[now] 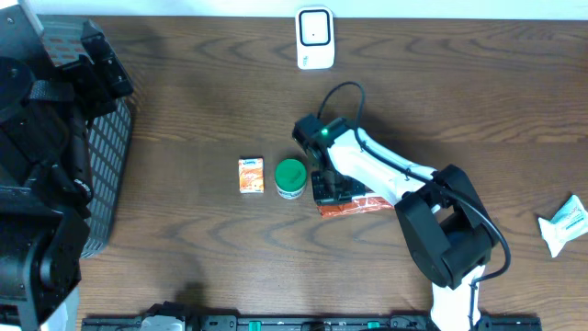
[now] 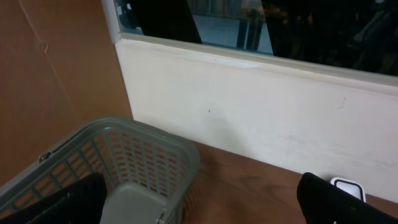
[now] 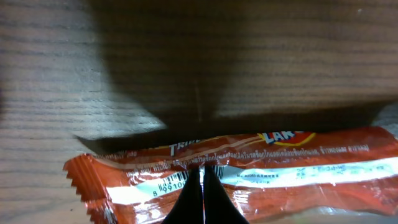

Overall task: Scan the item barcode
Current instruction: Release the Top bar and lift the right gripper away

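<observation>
An orange snack packet lies right of the table's middle, its white barcode strip facing up. My right gripper is shut and empty, just above the packet beside the barcode. The packet is not lifted off the table. The white scanner stands at the back edge. My left gripper is open and holds nothing, hanging over the back corner of the grey basket at the far left.
A small orange box and a green can stand just left of the right gripper. A white packet lies at the far right. The mesh basket fills the left edge under the left arm.
</observation>
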